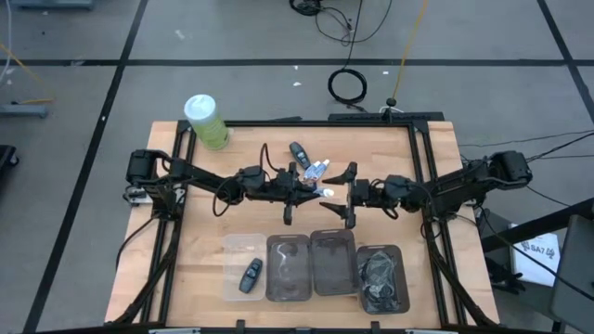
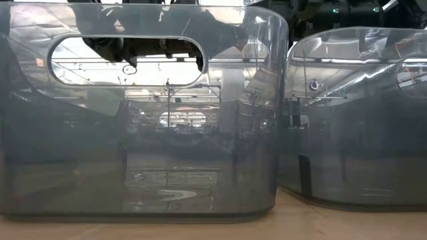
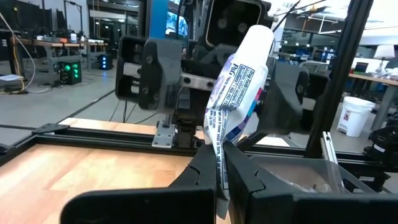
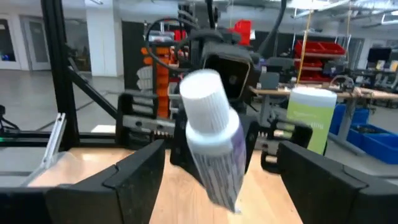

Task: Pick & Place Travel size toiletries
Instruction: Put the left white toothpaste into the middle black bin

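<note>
While the green canister (image 1: pixel 205 121) stands out of the way at the far left corner of the table (image 1: pixel 200 223), I have the left gripper (image 1: pixel 313 192) over the middle of the table with its jaws clamped on the crimped tail of a white tube (image 3: pixel 239 93). That tube is raised clear of the wood and points cap-first toward the right gripper (image 4: pixel 221 163), whose jaws stand wide apart on either side of the cap, not touching it.

I judge the tube light and soft, its plastic skin a little slick; the round cap is the stiff part, so I would take hold at the shoulder just below it.

Just beyond the grippers, toward the far side, more toiletries (image 1: pixel 317 170) and a dark bottle lie bunched together. Along the near edge sit four clear bins (image 1: pixel 314 266); the leftmost holds another dark bottle (image 1: pixel 251 275), the rightmost something dark. Frame rails close in both sides, so the open room is the strip between grippers and bins.
</note>
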### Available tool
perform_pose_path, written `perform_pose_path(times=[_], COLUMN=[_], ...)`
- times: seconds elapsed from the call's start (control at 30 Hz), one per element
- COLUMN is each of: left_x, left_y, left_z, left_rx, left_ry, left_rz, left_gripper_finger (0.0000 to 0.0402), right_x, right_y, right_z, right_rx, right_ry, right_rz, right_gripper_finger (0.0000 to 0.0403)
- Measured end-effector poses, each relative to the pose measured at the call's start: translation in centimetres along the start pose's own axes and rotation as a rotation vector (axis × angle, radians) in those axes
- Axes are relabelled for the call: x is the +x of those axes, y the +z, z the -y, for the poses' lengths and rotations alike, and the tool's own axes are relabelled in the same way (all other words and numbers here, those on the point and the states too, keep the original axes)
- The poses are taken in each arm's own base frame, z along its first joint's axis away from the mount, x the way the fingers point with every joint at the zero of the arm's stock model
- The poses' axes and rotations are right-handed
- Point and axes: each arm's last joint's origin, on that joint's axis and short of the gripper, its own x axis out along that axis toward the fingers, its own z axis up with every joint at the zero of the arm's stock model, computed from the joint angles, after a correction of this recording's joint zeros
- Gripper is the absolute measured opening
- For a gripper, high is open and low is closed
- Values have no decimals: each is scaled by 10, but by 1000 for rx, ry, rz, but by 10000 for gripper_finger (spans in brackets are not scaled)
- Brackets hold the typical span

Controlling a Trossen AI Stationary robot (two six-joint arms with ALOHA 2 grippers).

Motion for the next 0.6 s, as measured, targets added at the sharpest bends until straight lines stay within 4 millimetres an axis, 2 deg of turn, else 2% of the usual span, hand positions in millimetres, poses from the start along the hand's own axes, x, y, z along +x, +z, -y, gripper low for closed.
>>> perform_pose_path(times=[0.27,0.6], left_x=[0,0], left_y=[0,-1], left_z=[0,0], left_rx=[0,-3], left_ry=[1,1], left_rz=[-4,-11], left_gripper_finger=[0,1], right_x=[0,0], right_y=[2,1], right_z=[0,0], right_rx=[-35,-66], right_ry=[-3,-3], right_rz=[14,13], right_gripper_finger=[235,120])
